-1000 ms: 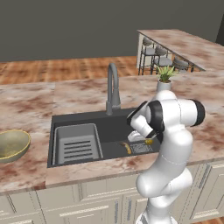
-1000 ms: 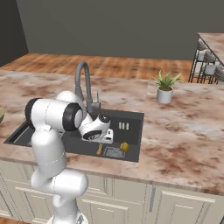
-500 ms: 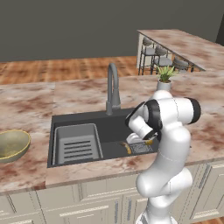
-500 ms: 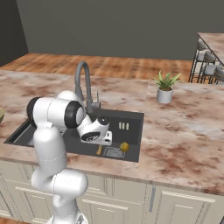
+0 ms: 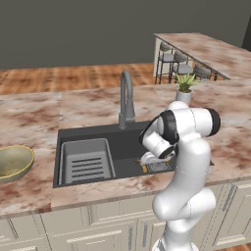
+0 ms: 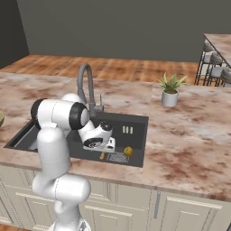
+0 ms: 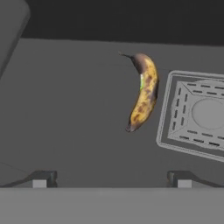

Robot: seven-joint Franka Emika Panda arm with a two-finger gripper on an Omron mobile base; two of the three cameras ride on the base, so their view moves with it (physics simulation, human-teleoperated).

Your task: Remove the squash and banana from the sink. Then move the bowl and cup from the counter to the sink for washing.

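My gripper point(image 7: 111, 180) hangs open low inside the dark sink point(image 5: 93, 133), and nothing lies between its fingertips point(image 7: 41, 179). Just ahead of it the spotted yellow-brown banana point(image 7: 144, 92) lies flat on the sink floor, beside the square drain point(image 7: 197, 114). In the right base view the hand point(image 6: 100, 143) hovers over the banana's end point(image 6: 102, 155), and the small round squash point(image 6: 128, 151) sits to its right near the sink's front wall. The olive-yellow bowl point(image 5: 12, 162) rests on the counter left of the sink. The cup is out of view.
A ribbed grey tray insert point(image 5: 86, 162) fills the sink's left half. The gooseneck faucet point(image 5: 126, 98) rises behind the basin. A white pot with a green plant point(image 5: 184, 90) stands on the counter at the back right. Bar stools point(image 5: 179, 61) stand further back.
The hand has settled slightly lower into the sink, still open. The banana, the squash and the bowl have not moved.
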